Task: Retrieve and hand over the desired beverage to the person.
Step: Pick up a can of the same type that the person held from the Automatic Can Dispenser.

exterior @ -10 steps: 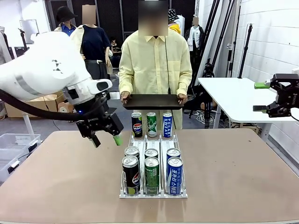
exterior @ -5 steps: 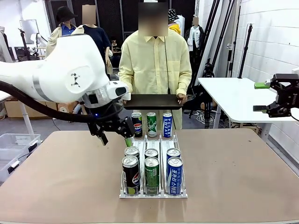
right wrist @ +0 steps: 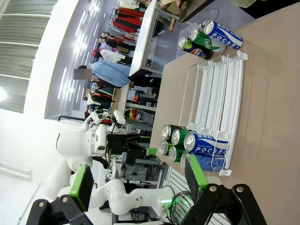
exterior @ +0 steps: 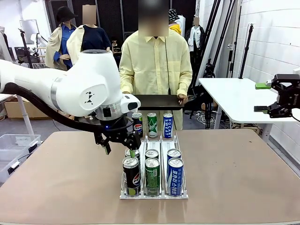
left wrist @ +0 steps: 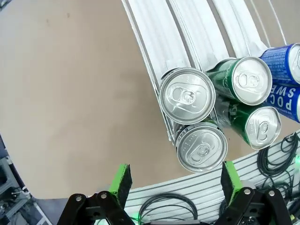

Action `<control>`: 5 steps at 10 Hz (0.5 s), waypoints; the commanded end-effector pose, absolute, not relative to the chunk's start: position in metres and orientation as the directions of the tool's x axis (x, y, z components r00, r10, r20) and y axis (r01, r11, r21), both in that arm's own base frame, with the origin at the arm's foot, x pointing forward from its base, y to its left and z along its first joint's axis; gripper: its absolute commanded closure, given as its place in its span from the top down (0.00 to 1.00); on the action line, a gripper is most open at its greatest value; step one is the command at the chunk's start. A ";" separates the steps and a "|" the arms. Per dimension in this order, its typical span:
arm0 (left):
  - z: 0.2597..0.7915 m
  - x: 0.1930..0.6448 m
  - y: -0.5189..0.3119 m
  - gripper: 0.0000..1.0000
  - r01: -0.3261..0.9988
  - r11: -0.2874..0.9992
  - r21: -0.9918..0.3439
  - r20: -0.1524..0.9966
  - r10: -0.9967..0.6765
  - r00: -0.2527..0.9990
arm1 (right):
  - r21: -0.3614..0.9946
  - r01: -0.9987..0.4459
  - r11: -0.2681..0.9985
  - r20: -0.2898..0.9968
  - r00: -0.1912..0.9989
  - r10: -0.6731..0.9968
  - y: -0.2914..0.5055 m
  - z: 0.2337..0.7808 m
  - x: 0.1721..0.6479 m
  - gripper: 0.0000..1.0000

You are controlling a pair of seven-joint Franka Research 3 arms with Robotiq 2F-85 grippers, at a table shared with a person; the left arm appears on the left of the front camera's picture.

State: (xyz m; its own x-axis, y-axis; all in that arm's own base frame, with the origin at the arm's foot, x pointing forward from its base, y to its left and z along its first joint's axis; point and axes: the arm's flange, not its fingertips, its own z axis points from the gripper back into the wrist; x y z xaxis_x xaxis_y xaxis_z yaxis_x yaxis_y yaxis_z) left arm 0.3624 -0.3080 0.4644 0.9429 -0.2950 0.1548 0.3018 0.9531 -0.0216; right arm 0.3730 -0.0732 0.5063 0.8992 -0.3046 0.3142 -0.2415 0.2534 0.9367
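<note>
A clear three-lane rack (exterior: 183, 194) holds beverage cans. Black cola cans (exterior: 131, 174), green cans (exterior: 152, 175) and blue cans (exterior: 175, 175) stand two deep at its near end. One more of each stands at the far end (exterior: 152, 124). My left gripper (exterior: 120, 149) hovers open just above the left lane's cola cans. From the wrist, its green pads (left wrist: 121, 180) flank the front cola can's silver top (left wrist: 201, 146). My right gripper (exterior: 280, 96) hangs open, high at the far right. The person (exterior: 155, 61) stands across the table holding a black tray (exterior: 157, 101).
The brown tabletop (exterior: 243, 178) lies bare on both sides of the rack (right wrist: 215, 89). A white side table (exterior: 234, 96) stands at the back right under my right gripper (right wrist: 140, 183). A clear bin (exterior: 11, 145) sits on the floor at the left.
My left arm has swung right and toward the rack, bringing its open gripper from beside the rack to over the left lane's cans. The right arm and the person have not moved.
</note>
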 end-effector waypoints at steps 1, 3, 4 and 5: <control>0.464 0.361 -0.318 1.00 0.289 0.957 -0.014 0.157 -0.283 0.946 | 0.937 -0.253 0.240 0.321 0.897 -0.304 -0.073 0.508 0.374 1.00; 0.462 0.357 -0.326 1.00 0.302 0.953 -0.018 0.150 -0.296 0.943 | 0.937 -0.253 0.240 0.321 0.897 -0.304 -0.073 0.508 0.374 1.00; 0.459 0.355 -0.330 1.00 0.308 0.951 -0.015 0.142 -0.303 0.942 | 0.937 -0.253 0.240 0.321 0.897 -0.304 -0.073 0.508 0.374 1.00; 0.456 0.354 -0.332 1.00 0.315 0.949 -0.011 0.141 -0.310 0.940 | 0.937 -0.253 0.240 0.321 0.897 -0.304 -0.073 0.508 0.374 1.00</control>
